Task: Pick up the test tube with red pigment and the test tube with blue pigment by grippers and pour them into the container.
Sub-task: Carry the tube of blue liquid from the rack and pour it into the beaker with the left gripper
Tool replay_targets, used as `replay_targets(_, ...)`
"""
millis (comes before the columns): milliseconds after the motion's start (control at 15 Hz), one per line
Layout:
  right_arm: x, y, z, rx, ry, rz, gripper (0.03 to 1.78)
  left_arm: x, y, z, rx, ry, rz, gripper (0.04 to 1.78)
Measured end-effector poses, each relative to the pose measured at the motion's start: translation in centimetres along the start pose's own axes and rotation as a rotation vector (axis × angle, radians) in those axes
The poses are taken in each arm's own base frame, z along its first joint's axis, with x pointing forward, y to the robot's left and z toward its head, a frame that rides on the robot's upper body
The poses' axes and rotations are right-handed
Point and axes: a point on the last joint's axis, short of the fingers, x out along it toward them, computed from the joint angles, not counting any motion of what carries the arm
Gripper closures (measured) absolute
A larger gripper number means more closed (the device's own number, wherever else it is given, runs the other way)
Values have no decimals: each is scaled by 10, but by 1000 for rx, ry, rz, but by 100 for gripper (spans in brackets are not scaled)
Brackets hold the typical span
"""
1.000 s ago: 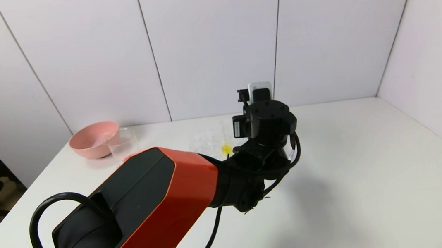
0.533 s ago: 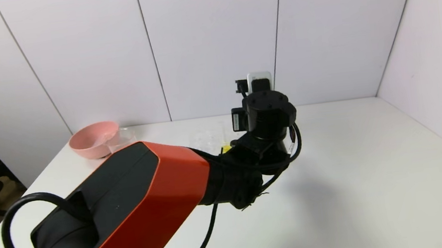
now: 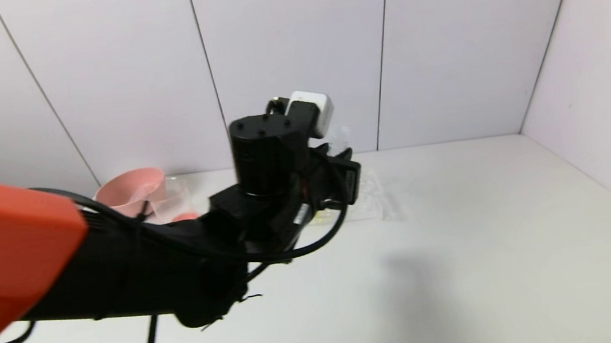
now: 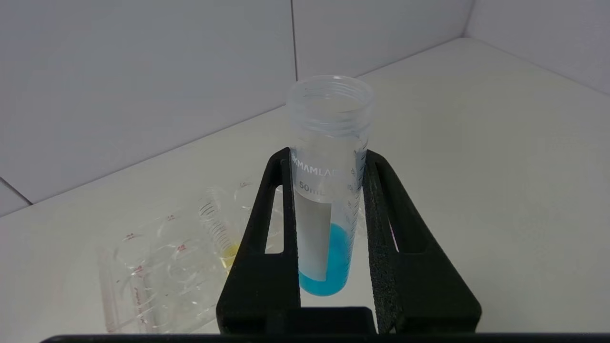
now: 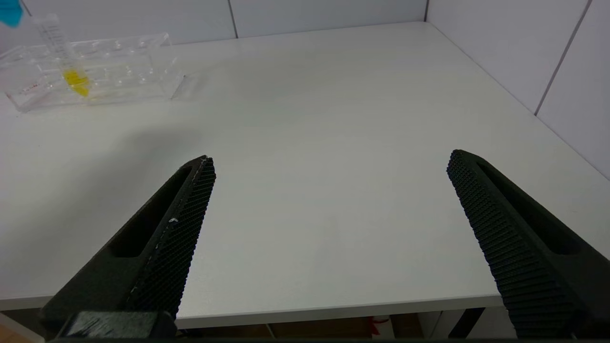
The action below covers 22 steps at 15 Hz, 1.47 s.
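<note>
**Clear plastic, matt black, glossy shell**

The test tube with blue pigment looks like clear, smooth plastic, white printing and a frosted patch on its wall, threads at the mouth. Clamping it, the left gripper shows matt black fingers with grainy pads. The right gripper wears finely ribbed matt pads. The tube rack is glossy clear plastic; the table is smooth, matt white.
</note>
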Motion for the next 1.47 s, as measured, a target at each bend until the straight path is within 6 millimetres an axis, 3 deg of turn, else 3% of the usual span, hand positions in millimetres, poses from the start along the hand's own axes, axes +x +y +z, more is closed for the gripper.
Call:
replay_targets(333,0,0,0,0,0,0,4,-74,102,12,-13,72,-191,139)
replay_targets(800,0,0,0,0,0,0,4,-163,234,7,-23,63,-152,139)
replay_targets(1200,0,0,0,0,0,0,4,-224,304,-14,33,56,-134,139)
replay_targets(1467,0,0,0,0,0,0,4,-228,326,-26,25,66,-113,139)
